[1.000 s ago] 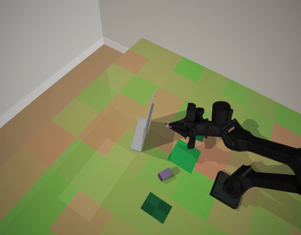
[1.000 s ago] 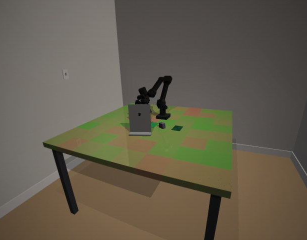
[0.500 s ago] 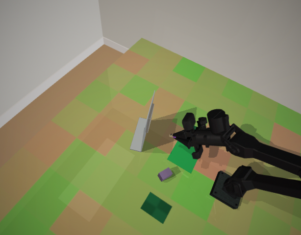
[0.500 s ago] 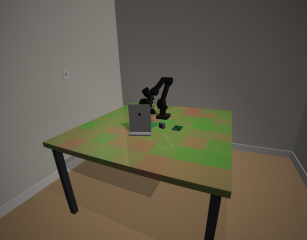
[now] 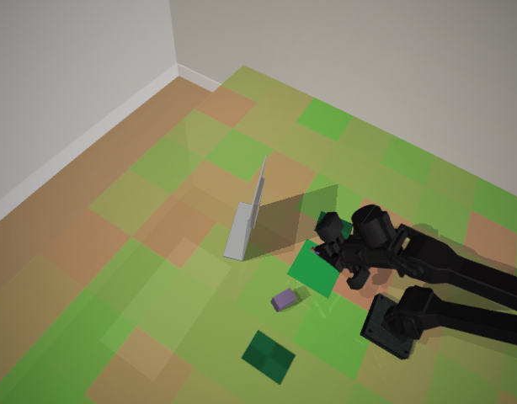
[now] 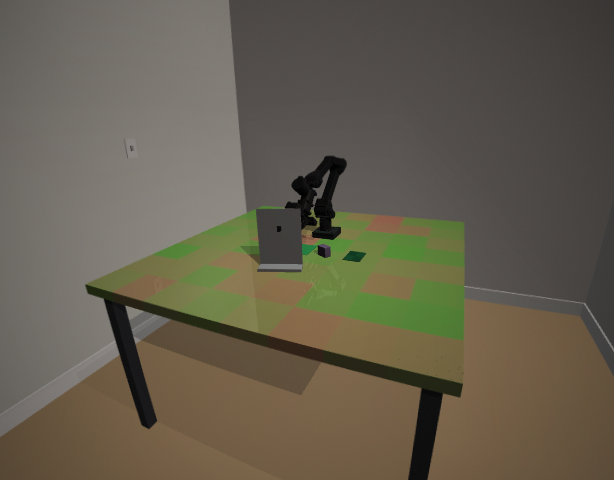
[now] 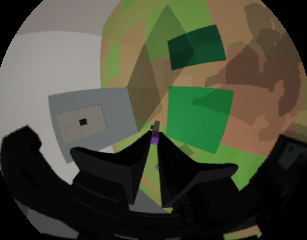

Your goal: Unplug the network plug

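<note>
- Claw [image 5: 316,251] clamped narrow on the plug [image 5: 315,250]; only a sliver of purple visible between the tips in the top view, same in the wrist view [image 7: 155,139].
- Plug out of the socket, held off the panel, over the near edge of the bright green marked square [image 5: 313,268]; height above the bench not clear from these views.
- Fingers dark, converging to a point on the plug in the wrist view.
- Forearm sloping down to the wrist from a high elbow on the right, casting shadow on the tiles beneath.
- Arm base [image 5: 387,332] on a black plate, bolted at the right side, near the square.
- Upright grey panel [image 5: 250,213] to the left of the claw, well apart from it, standing on its flat foot; socket [image 6: 279,228] showing as a small dark hole in the face, seen also in the wrist view [image 7: 83,122].
- Small purple block [image 5: 283,299] lying on the bench just beside the marked square, on its lower-left side in the top view.
- Dark green square [image 5: 268,356] farther out past the block; another dark green patch [image 5: 337,224] partly hidden under the wrist.
- Bench [image 6: 400,310] top in a green and tan checker pattern, on black legs, set in a room corner with grey walls.
</note>
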Tool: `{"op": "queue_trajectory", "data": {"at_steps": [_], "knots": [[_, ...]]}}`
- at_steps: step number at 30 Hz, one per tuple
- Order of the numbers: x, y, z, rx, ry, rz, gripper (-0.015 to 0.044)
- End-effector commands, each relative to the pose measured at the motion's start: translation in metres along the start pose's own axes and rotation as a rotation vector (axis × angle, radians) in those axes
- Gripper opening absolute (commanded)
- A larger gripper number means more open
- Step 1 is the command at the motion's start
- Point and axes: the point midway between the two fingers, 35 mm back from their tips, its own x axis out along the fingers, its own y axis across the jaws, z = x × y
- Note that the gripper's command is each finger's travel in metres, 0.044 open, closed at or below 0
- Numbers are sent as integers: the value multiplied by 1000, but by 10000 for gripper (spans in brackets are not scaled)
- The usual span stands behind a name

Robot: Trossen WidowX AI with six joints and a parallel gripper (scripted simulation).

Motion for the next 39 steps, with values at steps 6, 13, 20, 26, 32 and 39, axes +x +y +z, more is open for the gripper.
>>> {"op": "queue_trajectory", "data": {"at_steps": [6,13,20,26,32,39], "knots": [[-8,-18,4,-20,-72,-68,0],[0,-23,5,-20,-72,-67,0],[9,-28,5,-20,-72,-67,0],[15,-33,6,-20,-72,-67,0],[22,-38,7,-20,-72,-67,0],[29,-45,7,-20,-72,-67,0]]}}
